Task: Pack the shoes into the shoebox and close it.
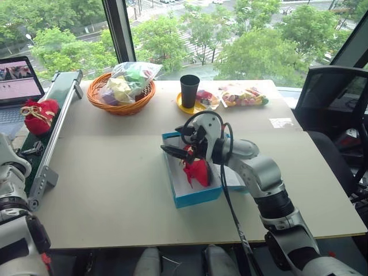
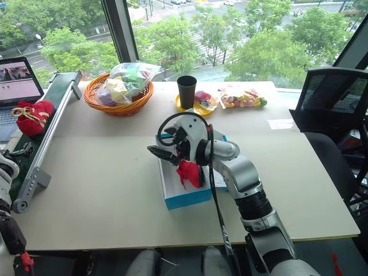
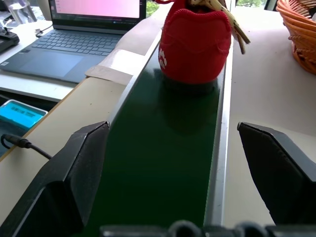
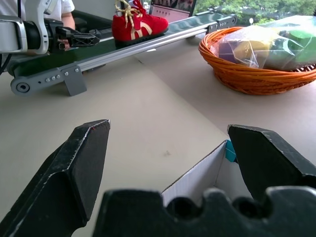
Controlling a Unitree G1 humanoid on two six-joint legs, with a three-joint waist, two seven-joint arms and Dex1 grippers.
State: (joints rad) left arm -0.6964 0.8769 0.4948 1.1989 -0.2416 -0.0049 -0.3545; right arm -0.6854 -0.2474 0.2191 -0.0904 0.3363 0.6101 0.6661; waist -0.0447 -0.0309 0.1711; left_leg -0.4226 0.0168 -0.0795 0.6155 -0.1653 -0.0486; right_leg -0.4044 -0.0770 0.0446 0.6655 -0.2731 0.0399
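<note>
Since one red shoe (image 1: 197, 171) already sits in the open blue shoebox (image 1: 195, 197) mid-surface, the right pincer (image 1: 183, 150) hovers over it, spread wide and empty. Further off, the left pincer (image 3: 182, 173) is wide open too, lined up with the second shoe (image 3: 195, 42) on the green conveyor (image 3: 163, 148). Looks soft, light, squashy; I'd pinch across the heel.
</note>
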